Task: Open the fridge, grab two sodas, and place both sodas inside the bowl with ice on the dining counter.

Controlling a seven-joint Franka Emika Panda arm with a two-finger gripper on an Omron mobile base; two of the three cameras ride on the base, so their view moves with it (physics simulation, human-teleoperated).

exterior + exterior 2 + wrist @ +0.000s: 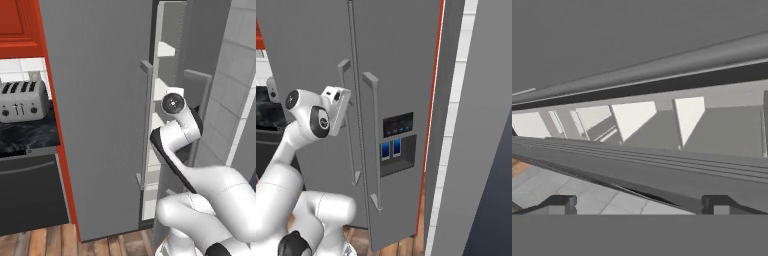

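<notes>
While our gripper [637, 206] stands wide open and empty, the fridge [100, 115] door is ajar. We judge it heavy and stiff; hold its long handle [372, 140].

fridge [100, 115] top cut off by frame edge, shelf contents hidden — toaster [22, 100] cropped at left

The fridge [100, 115] is showing matt, smooth grey doors, like painted metal. At the left of the left base view, a toaster [22, 100] is gleaming like brushed metal on a glossy black marble worktop [30, 132]. Along the bottom, a wood-plank floor [45, 242] is looking smooth.
</notes>
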